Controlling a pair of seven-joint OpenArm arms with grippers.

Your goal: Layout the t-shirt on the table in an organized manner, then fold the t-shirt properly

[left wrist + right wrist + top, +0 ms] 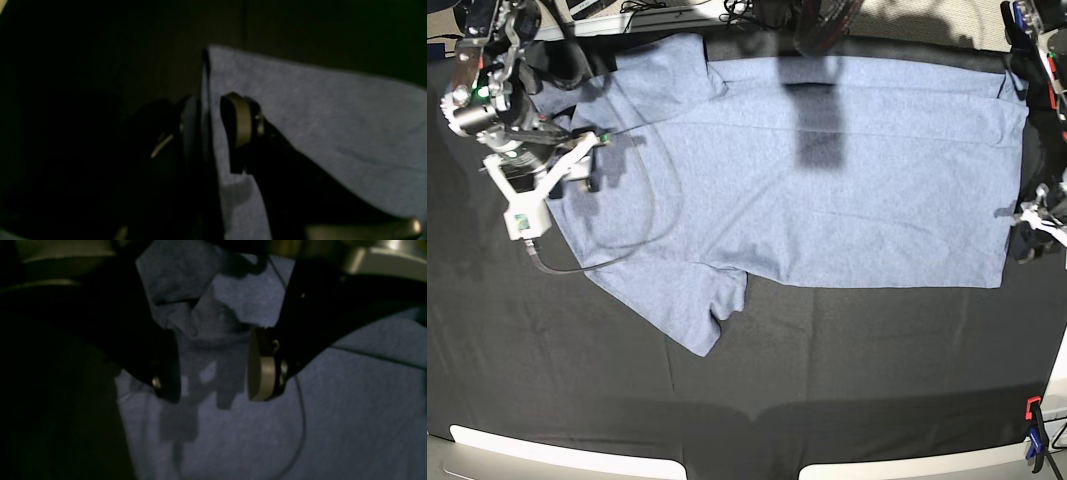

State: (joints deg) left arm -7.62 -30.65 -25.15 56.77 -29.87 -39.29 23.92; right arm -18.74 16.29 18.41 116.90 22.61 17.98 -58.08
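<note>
One t-shirt [827, 170] lies spread flat on the table [847, 380], with its two sleeves toward the base view's left. The left gripper [213, 123] is closing on the t-shirt's edge (a thin fold stands between its two fingers). The right gripper [213, 373] hangs open above the cloth, holding nothing.
</note>
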